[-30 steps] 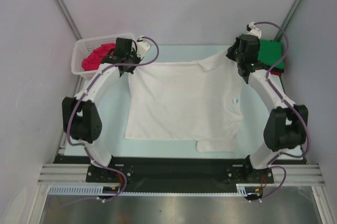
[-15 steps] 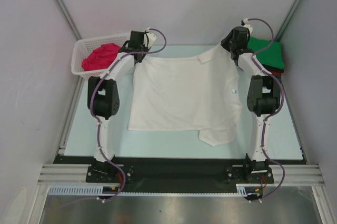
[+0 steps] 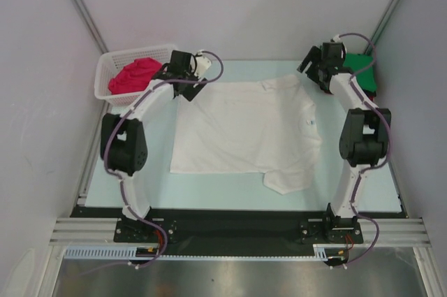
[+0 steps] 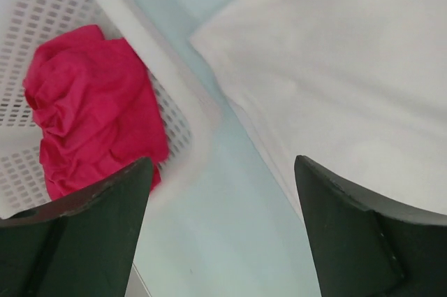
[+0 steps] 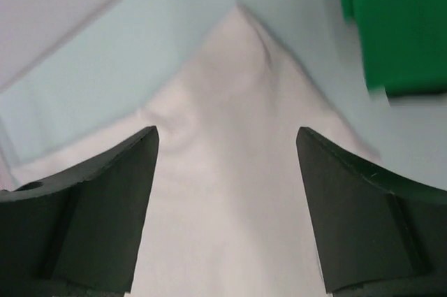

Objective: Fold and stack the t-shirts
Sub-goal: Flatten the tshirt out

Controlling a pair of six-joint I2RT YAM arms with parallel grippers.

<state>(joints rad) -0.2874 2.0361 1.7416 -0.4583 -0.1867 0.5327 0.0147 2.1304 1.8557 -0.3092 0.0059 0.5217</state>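
White tee [image 3: 241, 129] lies flat on the bench [image 3: 209, 189]. Its long axis looks approx left–right, w/ the hem twd the L arm and the sleeves + chest mark twd the R arm.

L fingers [image 3: 185, 86] hover over the tee's far-left corner, spread, holding nothing. In the wrist view the cloth edge runs under one finger.

R fingers [image 3: 314, 77] hover over the tee's far-right corner, also spread and empty, w/ the cloth peak centred below them.

Each arm is nearest its own far corner. Green tee [image 3: 360, 73] sits just right of the tee's far-right corner. Magenta tee [image 3: 133, 73] is in the basket [image 3: 112, 66], left of the tee's far-left corner.
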